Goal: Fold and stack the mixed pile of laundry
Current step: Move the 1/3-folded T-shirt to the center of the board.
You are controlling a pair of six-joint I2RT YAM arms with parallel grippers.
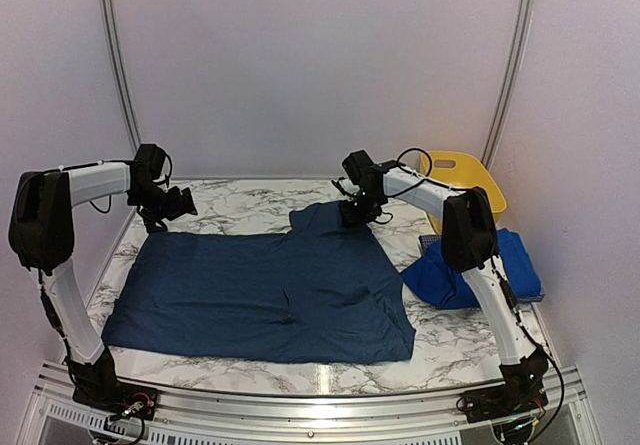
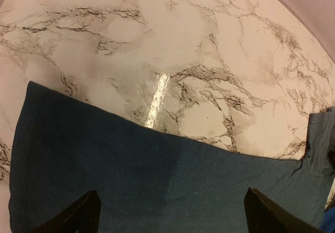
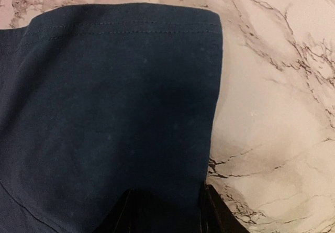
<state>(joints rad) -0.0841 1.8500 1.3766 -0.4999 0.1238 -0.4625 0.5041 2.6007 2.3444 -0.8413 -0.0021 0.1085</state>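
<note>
Dark denim-blue T-shirt (image 1: 260,290) lies flat on marble table (image 1: 240,200), long axis left–right. Right gripper (image 1: 358,213) sits at its far-right sleeve (image 3: 125,86), jaws partly closed astride the cloth; a true pinch cannot be told. Left gripper (image 1: 180,203) gapes wide above the far-left edge. Cloth soft, matte, hem stitched; tabletop glossy.

Soft overhead light, honestly. Glare streak mid-frame on the tabletop (image 2: 159,94), left wrist view; fuzzy shadow low-centre on the dark garment (image 3: 131,139), right wrist view. Fisheye-bent edges.
</note>
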